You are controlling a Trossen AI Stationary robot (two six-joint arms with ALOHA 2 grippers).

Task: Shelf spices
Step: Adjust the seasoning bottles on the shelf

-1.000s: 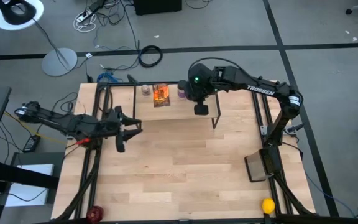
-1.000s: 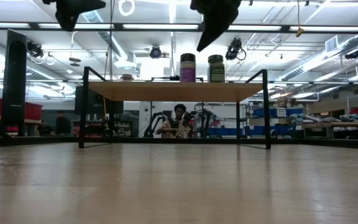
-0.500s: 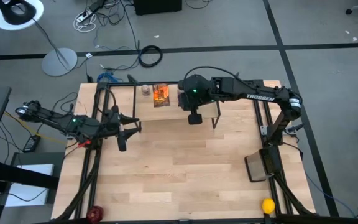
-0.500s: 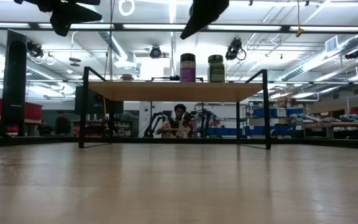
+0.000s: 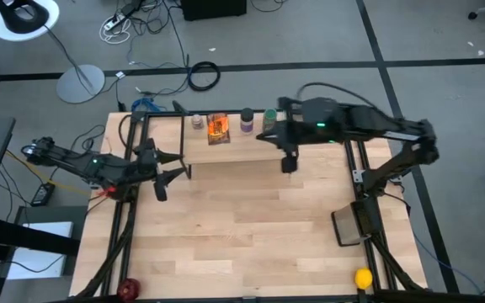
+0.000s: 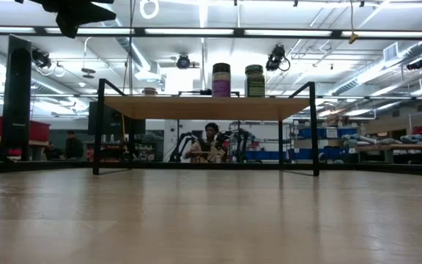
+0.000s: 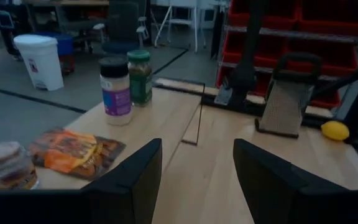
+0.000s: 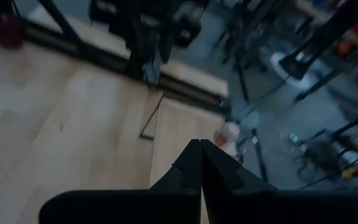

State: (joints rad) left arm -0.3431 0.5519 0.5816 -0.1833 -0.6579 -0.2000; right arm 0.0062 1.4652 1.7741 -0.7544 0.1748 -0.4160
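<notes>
On top of the shelf (image 5: 242, 145), at the table's far edge: four spices in a row. From the left arm's side toward the right arm's: tiny pale-capped jar (image 5: 197, 122), flat orange packet (image 5: 218, 128) lying down, purple-labelled jar (image 5: 247, 120) upright, green-lidded jar (image 5: 270, 119) upright, the last two just beside each other. Same pair seen level from the low view, dark-lidded purple one (image 6: 220, 80) next to the green one (image 6: 254, 81), both standing on the board (image 6: 204, 108) above thin black legs.

Over the shelf's front edge near its right-arm end: right gripper (image 5: 288, 162), apart from the green-lidded jar, fingers (image 8: 194, 163) pressed together, nothing between them.

Beyond the shelf's other end, above the tabletop (image 5: 251, 227): left gripper (image 5: 165, 176), pointing toward the shelf, fingers (image 7: 132, 177) half open and empty. Ahead of it in the left wrist view: pale-capped jar (image 7: 5, 165), packet (image 7: 74, 151), purple-labelled jar (image 7: 115, 91), green-lidded jar (image 7: 140, 77).

On the near right corner of the table: yellow lemon (image 5: 363, 278). Beside the right arm's base: a silvery upright box grater (image 5: 346, 227).
</notes>
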